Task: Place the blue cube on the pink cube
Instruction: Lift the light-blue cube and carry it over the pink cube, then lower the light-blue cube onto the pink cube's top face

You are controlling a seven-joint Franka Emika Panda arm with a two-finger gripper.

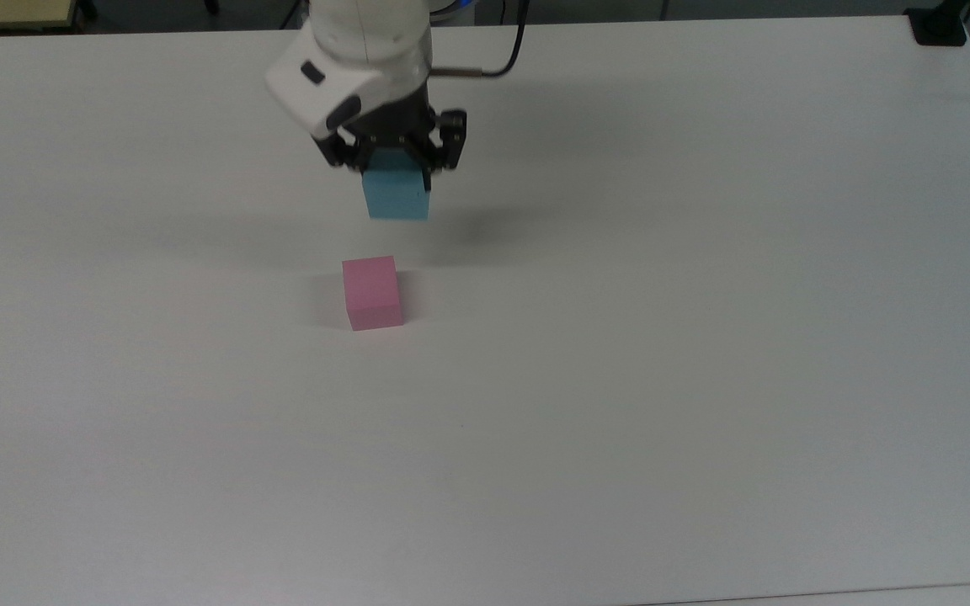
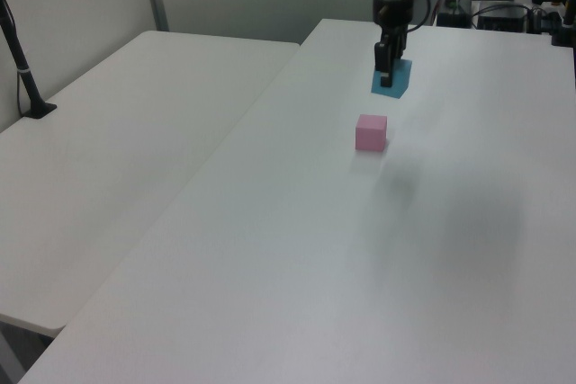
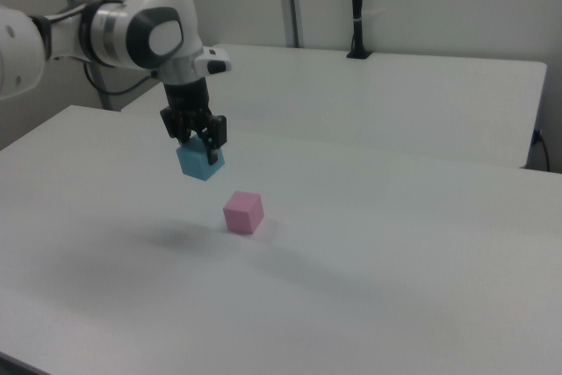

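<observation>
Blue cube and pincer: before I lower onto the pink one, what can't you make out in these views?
- Blue cube: its top face is hidden by the pincer in the top view.
- How far the blue cube still sits from being directly above the pink cube: no view looks straight down, so I cannot tell.
- Pink cube's far faces: turned away from the camera in the right view.

Matt blue cube (image 1: 397, 196); matt pink cube (image 1: 372, 292); smooth white table (image 1: 704, 337).

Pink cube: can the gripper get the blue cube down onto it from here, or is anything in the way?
Probably yes. The gripper holds the blue cube in the air, and the pink cube stands alone on the table, its top bare.
</observation>
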